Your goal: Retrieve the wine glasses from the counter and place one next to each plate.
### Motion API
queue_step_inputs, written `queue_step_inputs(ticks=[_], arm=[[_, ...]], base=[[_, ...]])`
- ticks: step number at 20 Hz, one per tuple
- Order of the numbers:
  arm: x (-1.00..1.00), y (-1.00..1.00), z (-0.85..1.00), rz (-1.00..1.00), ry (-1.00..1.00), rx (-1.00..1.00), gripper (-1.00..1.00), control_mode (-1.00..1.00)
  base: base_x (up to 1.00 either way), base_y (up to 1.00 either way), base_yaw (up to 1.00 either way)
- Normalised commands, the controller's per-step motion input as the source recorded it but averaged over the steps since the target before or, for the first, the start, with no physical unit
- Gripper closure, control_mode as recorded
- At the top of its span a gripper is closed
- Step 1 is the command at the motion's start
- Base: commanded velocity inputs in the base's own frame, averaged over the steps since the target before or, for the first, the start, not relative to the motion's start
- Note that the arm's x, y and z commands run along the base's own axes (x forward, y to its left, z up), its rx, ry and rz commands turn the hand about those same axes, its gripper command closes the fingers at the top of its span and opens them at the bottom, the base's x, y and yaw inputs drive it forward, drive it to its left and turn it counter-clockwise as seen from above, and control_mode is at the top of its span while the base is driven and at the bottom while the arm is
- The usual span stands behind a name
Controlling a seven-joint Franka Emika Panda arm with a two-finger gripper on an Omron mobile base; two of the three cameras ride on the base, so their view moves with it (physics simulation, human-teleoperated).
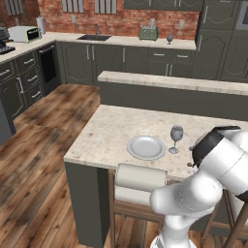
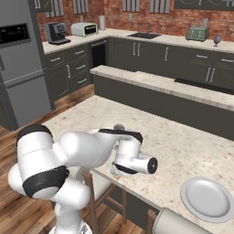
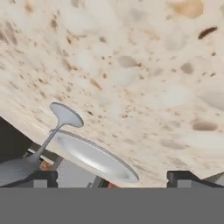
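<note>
1. Left base view: a glass (image 1: 176, 138) stood upright on the near desk (image 1: 111, 133), just right of a plate (image 1: 146, 147) and apart from it.
2. A second glass (image 1: 169, 38) stood on the far desk (image 1: 121, 40) against the brick wall, right of the toaster (image 1: 148, 33) and well right of the sink (image 1: 93, 37).
3. A cushioned stool (image 1: 139, 183) sat under the near desk edge, below the plate.
4. The arm (image 1: 213, 164) bent over the right end of the near desk.
5. Right base view: a second plate (image 2: 206, 199) lay near the front edge of the near desk, well right of the arm, with nothing beside it.
6. The far glass (image 2: 217, 41) showed on the back desk, right of the toaster (image 2: 197, 33).
7. Hand view: the tool (image 3: 113, 180) had its tips set wide apart, with nothing between them.
8. The glass (image 3: 41, 148) lay across the lower left of this tilted view, its foot on the speckled top and its bowl by the left tip; whether they touched I could not tell.
9. The plate (image 3: 92, 155) showed beside the glass.
</note>
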Motion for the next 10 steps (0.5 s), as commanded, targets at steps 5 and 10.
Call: queue_step_inputs(ticks=[5, 10], arm=[[-0.76, 0.06, 0.82, 0.0, -0.31, 0.01, -1.0, -1.0], [-0.37, 0.16, 0.77, 0.03, -0.17, 0.14, -1.0, -1.0]], base=[[0.0, 0.0, 0.0], [0.0, 0.0, 0.0]])
